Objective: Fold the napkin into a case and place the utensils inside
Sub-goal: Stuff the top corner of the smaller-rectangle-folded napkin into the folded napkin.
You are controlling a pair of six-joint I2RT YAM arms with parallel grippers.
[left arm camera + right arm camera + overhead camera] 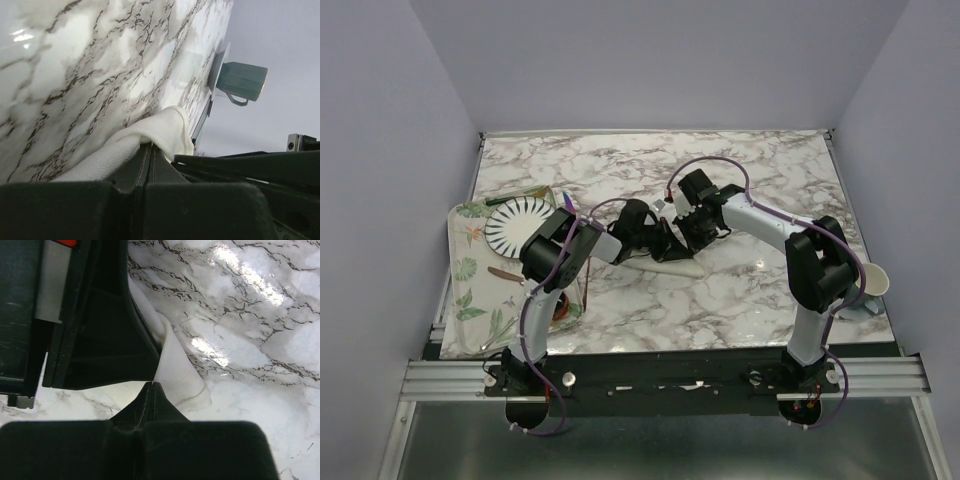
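Overhead shot is nice and even: soft, diffuse light from above. The tabletop [750, 170] is glossy but only has a tiny hotspot right of centre, and there are faint soft shadows under the arms.

Wrist cams are rougher. Left wrist: the left gripper [150, 148] is a dark, mushy foreground blob, and the marble blows out white at top left. Right wrist: two hard glare patches on the marble, right gripper [151, 386] nearly black with no detail. The napkin [175, 365] weave is readable in both.
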